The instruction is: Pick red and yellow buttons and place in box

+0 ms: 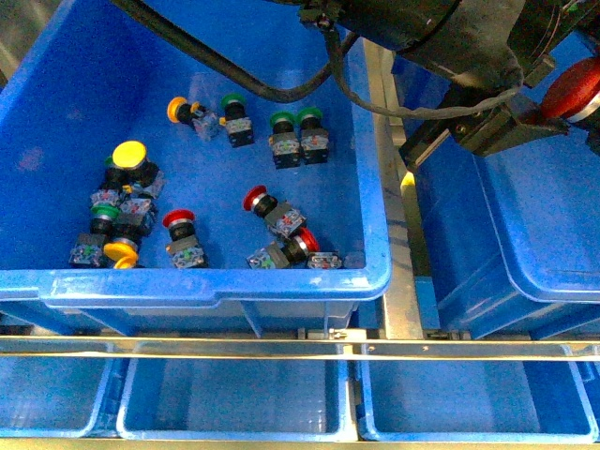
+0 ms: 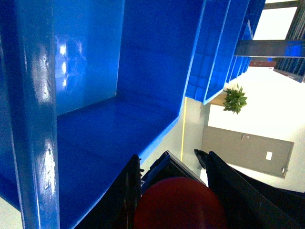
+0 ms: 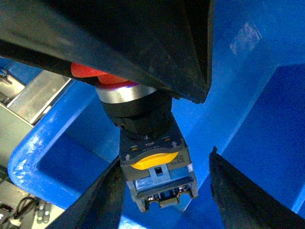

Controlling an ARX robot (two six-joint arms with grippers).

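Red cap, black body, grey block: one red button (image 1: pixel 570 89) is pinched in the left end effector (image 2: pixel 169 160), whose fingers (image 2: pixel 224 186) appear to press on the sides of the cap. The right end effector (image 3: pixel 164 160) is spread, its fingers (image 3: pixel 238 195) flanking the grey block of the same button without touching it.

In the front view the held button hangs over the box (image 1: pixel 525 225), the large bin on the right. No button shows in the visible part of the box, and the left wrist view shows only bare blue floor. Judged progress: early, with the first piece over the box and its release not yet made.

The supply bin (image 1: pixel 56 122) on the left holds three red buttons (image 1: pixel 256 198), three yellow buttons (image 1: pixel 129 154) and at least four green buttons (image 1: pixel 232 101). One further grey block near the front wall hides its cap. By this count, six red and yellow pieces are left to fetch after this one.

Three shallow trays (image 1: pixel 234 398) lie in front, below a metal rail (image 1: pixel 394 281).
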